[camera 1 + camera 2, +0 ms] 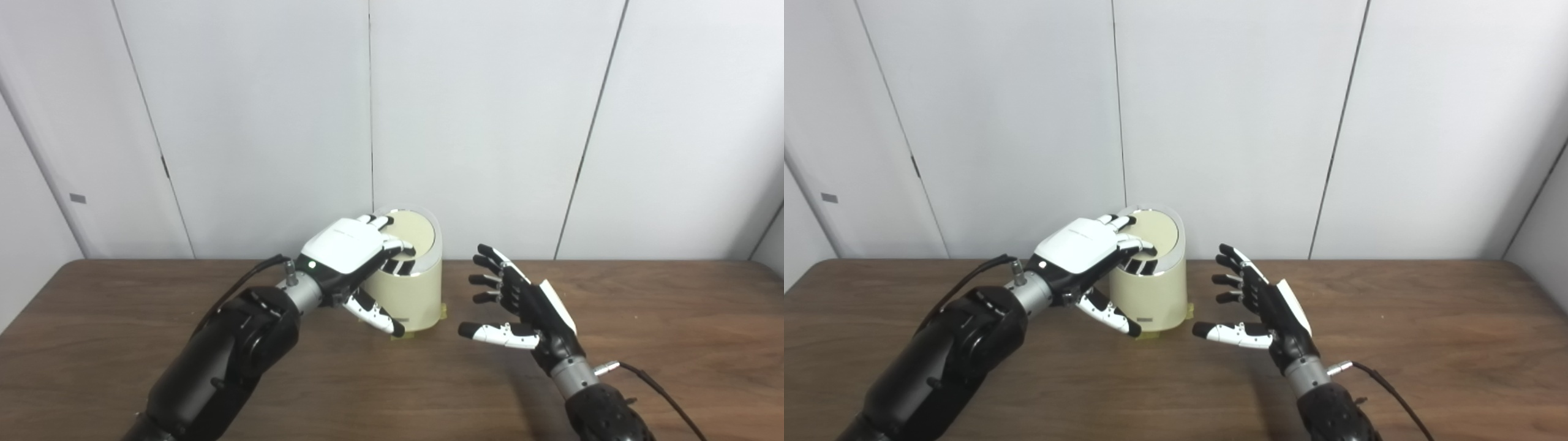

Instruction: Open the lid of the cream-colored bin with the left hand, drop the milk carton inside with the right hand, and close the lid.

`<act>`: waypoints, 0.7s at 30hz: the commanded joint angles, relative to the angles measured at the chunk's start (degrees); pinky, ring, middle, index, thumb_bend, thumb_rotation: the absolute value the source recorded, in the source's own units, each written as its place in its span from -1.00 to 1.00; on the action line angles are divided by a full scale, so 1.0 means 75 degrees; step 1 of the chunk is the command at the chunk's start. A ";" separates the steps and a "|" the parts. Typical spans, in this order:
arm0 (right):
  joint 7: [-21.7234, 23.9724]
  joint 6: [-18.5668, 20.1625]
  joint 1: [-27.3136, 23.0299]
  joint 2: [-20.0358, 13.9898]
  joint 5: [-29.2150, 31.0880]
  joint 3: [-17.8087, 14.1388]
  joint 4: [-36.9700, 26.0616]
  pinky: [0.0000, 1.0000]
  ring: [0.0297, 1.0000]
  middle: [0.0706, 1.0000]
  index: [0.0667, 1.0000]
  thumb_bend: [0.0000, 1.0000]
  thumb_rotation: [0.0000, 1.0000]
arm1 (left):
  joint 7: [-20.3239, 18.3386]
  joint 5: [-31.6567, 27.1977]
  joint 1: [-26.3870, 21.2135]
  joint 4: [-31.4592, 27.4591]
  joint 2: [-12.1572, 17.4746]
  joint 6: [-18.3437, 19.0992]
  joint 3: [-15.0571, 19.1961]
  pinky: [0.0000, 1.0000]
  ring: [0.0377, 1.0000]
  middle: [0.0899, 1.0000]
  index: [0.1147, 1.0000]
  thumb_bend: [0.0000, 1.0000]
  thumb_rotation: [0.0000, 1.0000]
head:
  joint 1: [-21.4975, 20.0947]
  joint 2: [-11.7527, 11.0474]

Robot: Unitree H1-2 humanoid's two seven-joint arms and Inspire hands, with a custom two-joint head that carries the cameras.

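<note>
White wall panels back a dark wooden table [643, 343] where the cream-colored bin [413, 294] stands near the far edge. Left hand [343, 248] rests fingers on its lid [413, 229], apparently to press it; right hand [520, 309] waits beside, spread and empty, no milk carton in view

The left robot hand [346, 251] covers the near rim of the lid [416, 229] and part of the cream-colored bin [413, 294]. Both arms are cut off at the bottom edge. The bin's small front label is unreadable.
</note>
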 commanded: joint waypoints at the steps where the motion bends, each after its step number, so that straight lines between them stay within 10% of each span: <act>1: -0.0055 -0.0133 -0.0222 -0.0059 0.0122 -0.0087 -0.0278 0.37 0.60 0.78 0.83 0.81 -0.40 | -0.0305 0.0234 -0.0231 -0.0121 0.0099 0.0109 -0.0058 1.00 1.00 0.59 0.59 0.91 -0.11 | -0.0012 0.0011; 12: -0.0072 -0.0128 -0.0221 -0.0050 0.0125 -0.0115 -0.0264 0.35 0.59 0.78 0.83 0.81 -0.41 | -0.0594 0.0568 -0.0246 -0.0138 0.0056 0.0261 -0.0131 1.00 0.96 0.46 0.41 0.99 -0.05 | -0.0016 0.0021; 21: -0.0078 -0.0169 -0.0250 -0.0042 0.0163 -0.0163 -0.0172 0.34 0.59 0.78 0.82 0.80 -0.43 | -0.0311 -0.0597 -0.0252 -0.0329 -0.0075 0.0000 0.0369 1.00 0.95 0.53 0.50 0.92 -0.01 | 0.0023 -0.0023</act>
